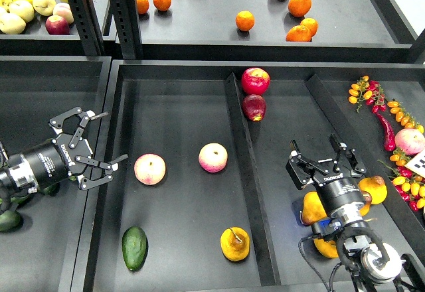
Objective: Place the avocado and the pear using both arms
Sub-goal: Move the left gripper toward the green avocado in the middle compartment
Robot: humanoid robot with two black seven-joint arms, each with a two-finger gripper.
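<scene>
The left pincer (99, 139) is seen spread wide, its fingers pointing right over the left rim of the big black tray (179, 252); nothing is held between them. Just beyond its lower finger a pink-and-cream peach (150, 169) lies in the tray's left compartment, and a second peach (213, 157) rests further right, near the divider (249, 192). The avocado (135, 247) is found well below the left pincer, on the floor of the same compartment, near its left wall. The pear (235, 243) lies in that compartment too, close to the divider, well apart from the avocado.

The right pincer (325, 162) is seen open and empty above the middle compartment, with its fingers pointing away from the camera. Yellow-orange fruits (373, 189) lie just beside and beneath its wrist. Further up that compartment, two red apples (255, 81) are set touching each other against the divider. In the right compartment small peppers and tomatoes (398, 152) are scattered. On the shelf behind, oranges (245, 20) are spread about, and pale apples (23, 6) are piled at the far left.
</scene>
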